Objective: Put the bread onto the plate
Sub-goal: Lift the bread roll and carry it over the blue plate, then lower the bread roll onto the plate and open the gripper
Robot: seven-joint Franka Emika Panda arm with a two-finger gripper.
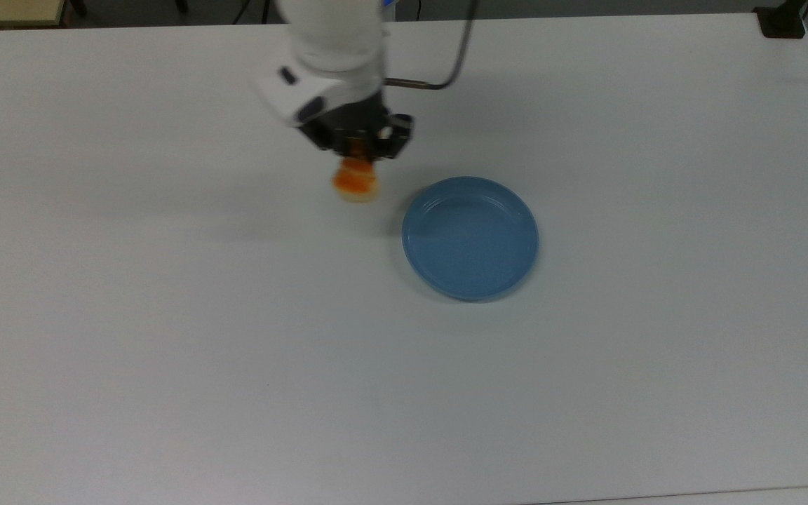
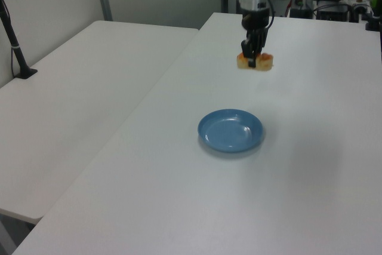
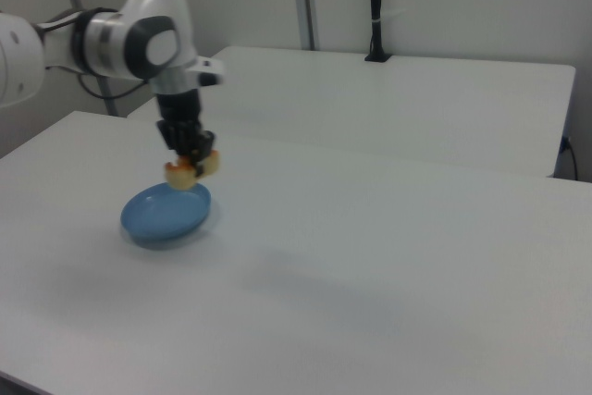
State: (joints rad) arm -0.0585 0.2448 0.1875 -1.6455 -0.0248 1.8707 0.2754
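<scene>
My gripper [image 1: 356,156] [image 2: 253,58] [image 3: 191,156] is shut on the bread [image 1: 355,184] [image 2: 255,61] [image 3: 191,170], a small cream roll with an orange-brown top, and holds it in the air above the table. The blue round plate [image 1: 470,237] [image 2: 230,130] [image 3: 165,215] lies flat on the white table with nothing on it. In the top view the bread hangs just left of and above the plate's upper-left rim. In the left view it is well behind the plate, and in the right view it hovers over the plate's far edge.
The white table [image 1: 236,351] stretches wide around the plate. A second white table [image 2: 77,88] stands beside it across a narrow gap. A black post base [image 1: 783,21] sits at the top view's upper right corner.
</scene>
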